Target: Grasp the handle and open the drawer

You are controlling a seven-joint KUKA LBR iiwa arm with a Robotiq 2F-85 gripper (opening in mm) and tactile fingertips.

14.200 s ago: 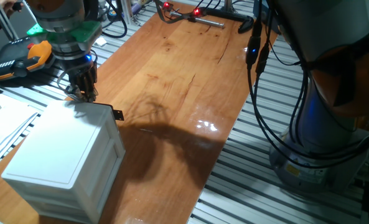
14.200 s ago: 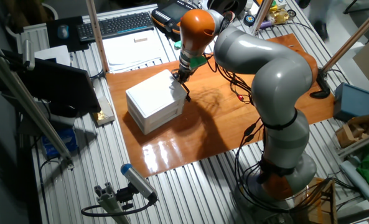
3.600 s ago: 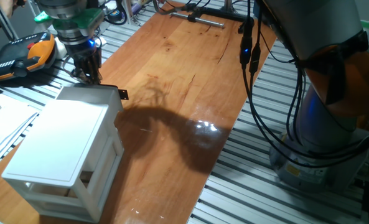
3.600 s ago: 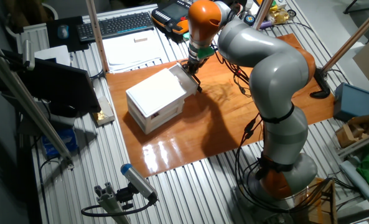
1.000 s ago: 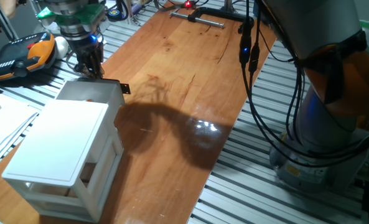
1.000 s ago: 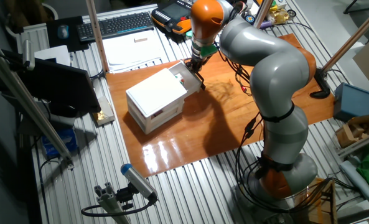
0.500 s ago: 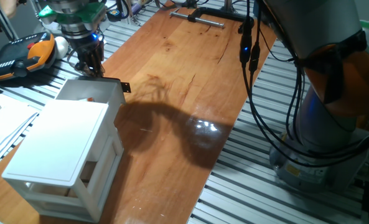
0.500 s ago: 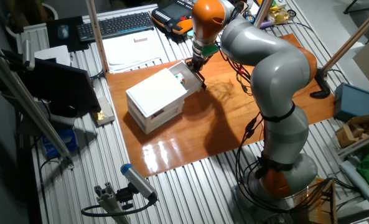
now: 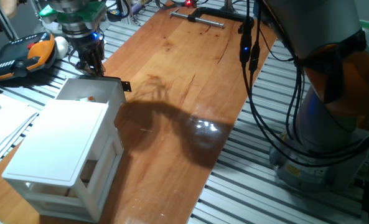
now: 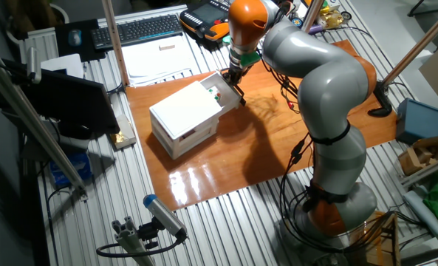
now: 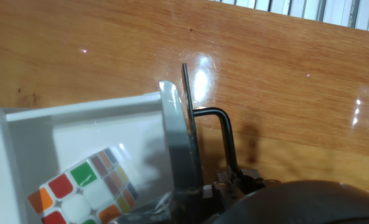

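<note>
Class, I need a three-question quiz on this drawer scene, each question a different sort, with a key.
1. True or false: the drawer is pulled partly out of the white cabinet.
2. Multiple choice: what lies inside the drawer in the hand view? A) a colour puzzle cube B) a spoon C) a battery
3. Fill in: the end effector is at the drawer's ____ edge, where the black handle is mounted.

Key: 1 true; 2 A; 3 front

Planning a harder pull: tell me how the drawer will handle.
The drawer looks thin-walled plastic, so probably light and a little flexible. The cube lies loose inside and may slide. The cabinet has open-looking lower bays, so it might shift.
</note>
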